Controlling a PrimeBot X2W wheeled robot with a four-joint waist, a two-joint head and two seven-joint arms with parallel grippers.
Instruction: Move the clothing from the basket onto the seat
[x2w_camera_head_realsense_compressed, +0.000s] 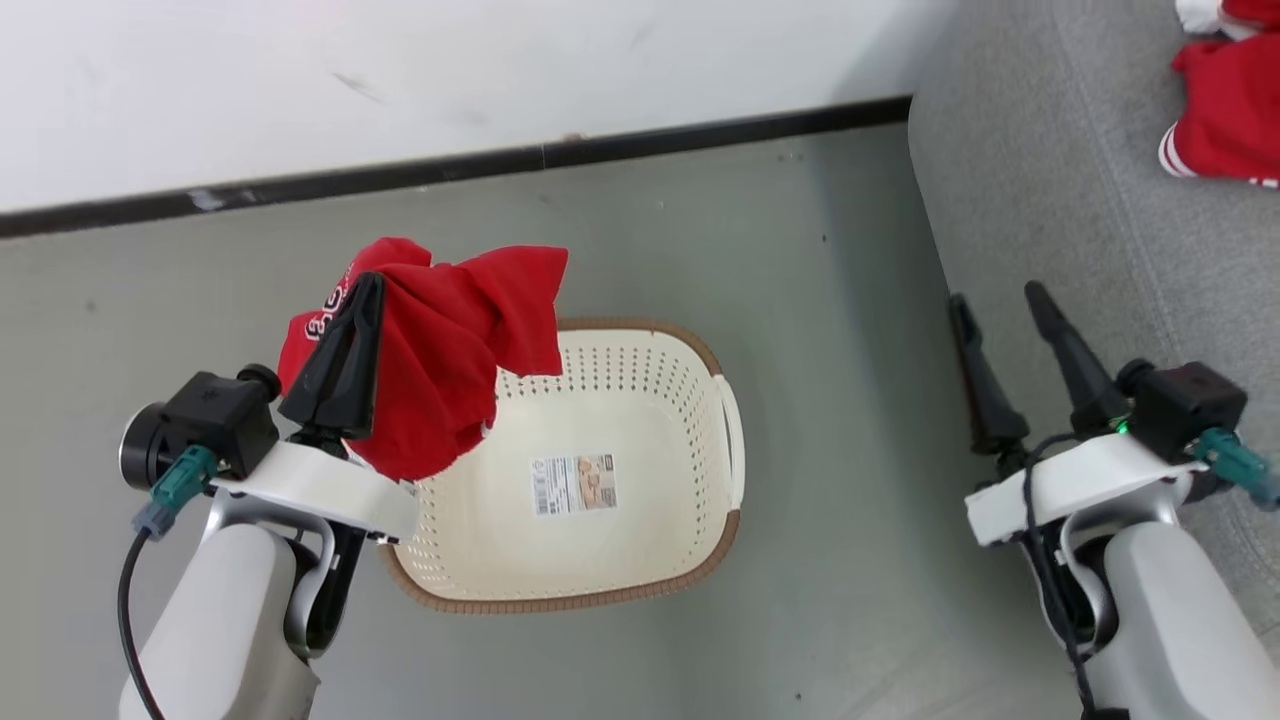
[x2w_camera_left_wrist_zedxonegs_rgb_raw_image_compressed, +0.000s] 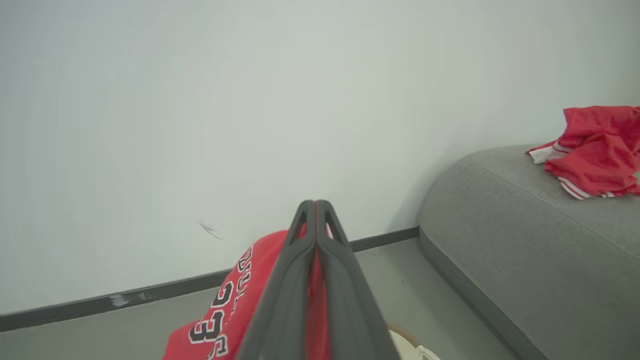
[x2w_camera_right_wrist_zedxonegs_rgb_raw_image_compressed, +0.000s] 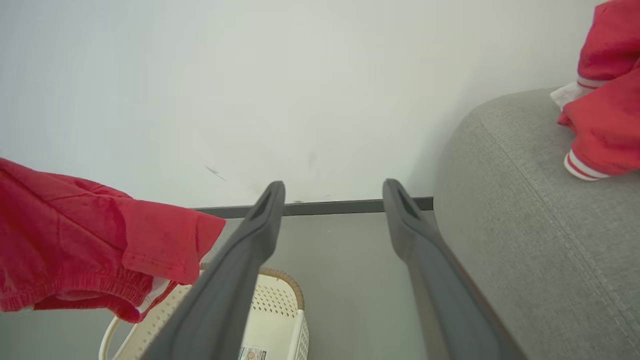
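Note:
My left gripper (x2w_camera_head_realsense_compressed: 368, 285) is shut on a red piece of clothing (x2w_camera_head_realsense_compressed: 450, 350) and holds it in the air over the left rim of the basket (x2w_camera_head_realsense_compressed: 640, 560). The same gripper (x2w_camera_left_wrist_zedxonegs_rgb_raw_image_compressed: 316, 206) pinches red clothing (x2w_camera_left_wrist_zedxonegs_rgb_raw_image_compressed: 220, 320) with black-and-white lettering. The cream perforated basket holds nothing but its barcode label (x2w_camera_head_realsense_compressed: 573, 484). More red clothing (x2w_camera_head_realsense_compressed: 1225, 105) with white-striped cuffs lies on the grey seat (x2w_camera_head_realsense_compressed: 1080, 200) at the upper right. My right gripper (x2w_camera_head_realsense_compressed: 995, 297) stands open beside the seat's front edge, holding nothing. The right wrist view shows its spread fingers (x2w_camera_right_wrist_zedxonegs_rgb_raw_image_compressed: 260, 220), the hanging clothing (x2w_camera_right_wrist_zedxonegs_rgb_raw_image_compressed: 85, 240) and the basket (x2w_camera_right_wrist_zedxonegs_rgb_raw_image_compressed: 280, 310).
A white wall (x2w_camera_head_realsense_compressed: 400, 80) with a dark baseboard (x2w_camera_head_realsense_compressed: 450, 170) runs behind the basket. Grey floor (x2w_camera_head_realsense_compressed: 840, 400) lies between basket and seat. The seat's rounded corner (x2w_camera_left_wrist_zedxonegs_rgb_raw_image_compressed: 460, 200) stands close to the wall.

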